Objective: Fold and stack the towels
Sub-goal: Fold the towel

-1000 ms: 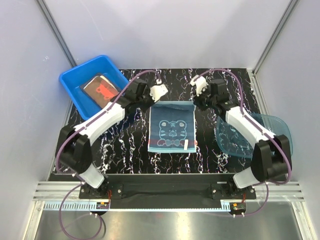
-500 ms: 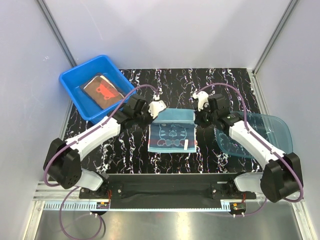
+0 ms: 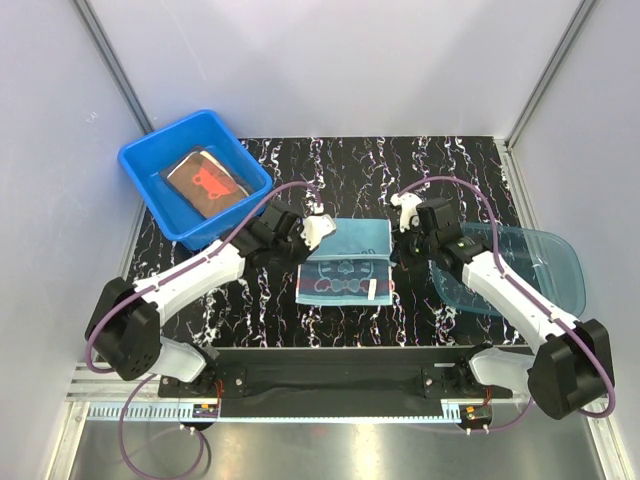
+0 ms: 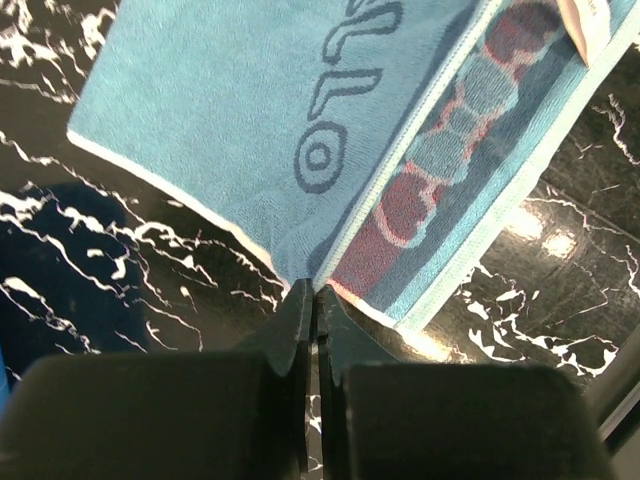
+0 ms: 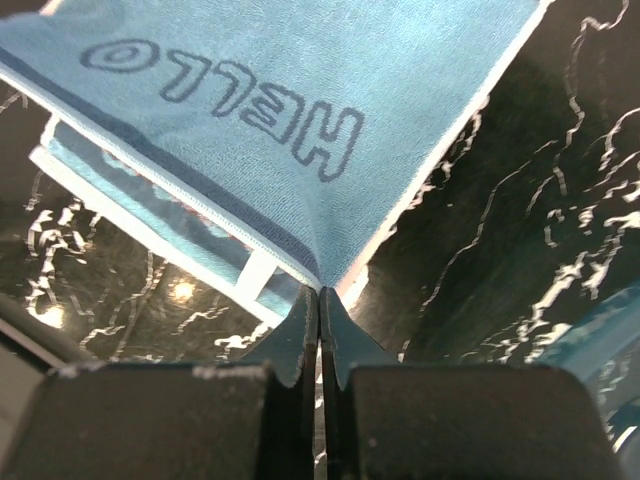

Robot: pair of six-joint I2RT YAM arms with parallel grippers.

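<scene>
A light blue towel (image 3: 345, 262) with a light bear outline and "HELLO" lettering lies mid-table, its far half lifted and drawn toward the near edge. My left gripper (image 3: 312, 240) is shut on its far left corner (image 4: 305, 283). My right gripper (image 3: 400, 240) is shut on its far right corner (image 5: 322, 282). The folded-over flap (image 5: 250, 100) hangs above the lower layer (image 4: 450, 170). A brown towel with a red picture (image 3: 205, 180) lies in the blue tub (image 3: 150, 160). Other towels are out of view.
The blue plastic tub stands at the far left. A translucent teal bowl (image 3: 530, 270) sits at the right, beside my right arm. The table top is black marble-patterned (image 3: 350, 165). Grey walls enclose the table.
Both grippers have carried the towel's far edge toward the near side, folding the far half over the near half. The visible towel has become shorter.
</scene>
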